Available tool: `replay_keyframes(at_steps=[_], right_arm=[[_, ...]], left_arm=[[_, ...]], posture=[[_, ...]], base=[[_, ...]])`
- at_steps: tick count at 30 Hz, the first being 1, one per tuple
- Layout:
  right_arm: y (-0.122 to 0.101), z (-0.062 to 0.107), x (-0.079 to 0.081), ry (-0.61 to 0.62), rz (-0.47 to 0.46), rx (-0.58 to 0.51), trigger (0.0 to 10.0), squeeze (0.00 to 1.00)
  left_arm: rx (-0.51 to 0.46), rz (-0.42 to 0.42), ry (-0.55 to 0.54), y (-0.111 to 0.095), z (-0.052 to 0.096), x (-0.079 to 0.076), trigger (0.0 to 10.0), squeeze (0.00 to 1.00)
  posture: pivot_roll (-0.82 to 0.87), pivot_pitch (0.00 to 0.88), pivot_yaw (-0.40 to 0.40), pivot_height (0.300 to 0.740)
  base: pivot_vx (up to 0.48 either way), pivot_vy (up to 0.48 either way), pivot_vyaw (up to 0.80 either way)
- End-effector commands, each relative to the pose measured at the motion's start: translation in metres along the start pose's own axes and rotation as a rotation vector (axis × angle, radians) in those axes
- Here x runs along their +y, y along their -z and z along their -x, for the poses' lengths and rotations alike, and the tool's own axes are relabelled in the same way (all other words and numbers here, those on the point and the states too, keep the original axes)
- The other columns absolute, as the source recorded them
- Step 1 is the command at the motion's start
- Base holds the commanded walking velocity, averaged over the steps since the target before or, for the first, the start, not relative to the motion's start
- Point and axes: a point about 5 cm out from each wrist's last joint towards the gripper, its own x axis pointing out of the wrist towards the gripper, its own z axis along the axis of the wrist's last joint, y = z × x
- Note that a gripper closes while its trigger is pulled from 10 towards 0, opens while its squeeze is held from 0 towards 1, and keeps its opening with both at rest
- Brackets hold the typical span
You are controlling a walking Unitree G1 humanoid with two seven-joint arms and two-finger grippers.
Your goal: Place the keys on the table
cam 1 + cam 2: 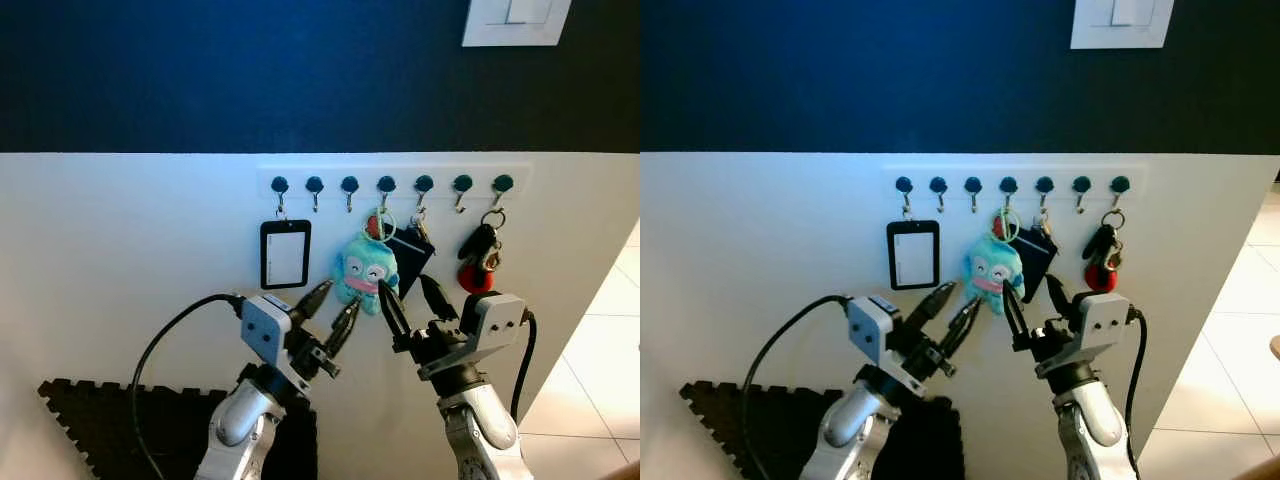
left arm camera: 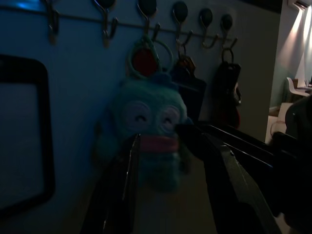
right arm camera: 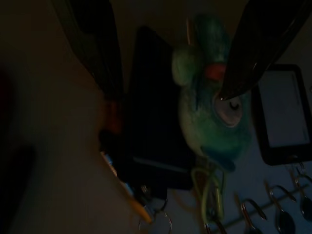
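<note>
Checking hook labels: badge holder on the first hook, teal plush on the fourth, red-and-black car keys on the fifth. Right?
Not quite. The left eye view shows the car keys on the seventh, last hook; the fifth holds a dark pouch. Badge holder and teal plush are right.

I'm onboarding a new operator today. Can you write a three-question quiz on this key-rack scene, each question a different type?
1. True or false: the teal plush keychain hangs from the white wall rack of dark-knobbed hooks.
2. Which hangs from the rack's rightmost hook? A) the black-framed badge holder B) the black car key with a red fob C) the dark flat pouch
3. Fill in: the left gripper and right gripper both have their fingers ____.

Key: 1 true; 2 B; 3 open.
</note>
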Motion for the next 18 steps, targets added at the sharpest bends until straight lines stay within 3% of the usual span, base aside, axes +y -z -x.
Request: replay_keyframes(at_steps=[1, 12, 13, 14, 18], right_arm=[[0.003, -0.002, -0.001, 0.002, -0.016, 0.013, 10.0, 0.00], [0.000, -0.004, -0.007, 0.027, -0.034, -0.002, 10.0, 0.00], [-0.004, 0.005, -0.009, 0.050, -0.004, -0.012, 10.0, 0.00], [-0.005, 0.007, -0.009, 0.056, 0.004, -0.014, 10.0, 0.00], [-0.005, 0.024, -0.006, 0.042, 0.002, 0.014, 10.0, 0.00]], left_arm=[[0.020, -0.026, 0.004, -0.001, 0.005, 0.003, 10.0, 0.00], [0.051, -0.088, -0.058, 0.001, 0.009, 0.014, 10.0, 0.00], [0.096, -0.162, -0.148, 0.006, 0.013, 0.028, 10.0, 0.00], [0.107, -0.180, -0.168, 0.007, 0.014, 0.031, 10.0, 0.00], [0.118, -0.192, -0.256, 0.007, 0.020, 0.048, 10.0, 0.00]], posture=[[0.02, 0.065, 0.017, 0.740], [0.03, 0.064, 0.007, 0.740], [0.03, 0.063, 0.006, 0.740], [0.03, 0.063, 0.006, 0.740], [0.01, 0.069, 0.015, 0.740]], base=[[0.000, 0.000, 0.00], [0.000, 0.000, 0.00], [0.000, 0.000, 0.00], [0.000, 0.000, 0.00], [0.000, 0.000, 0.00]])
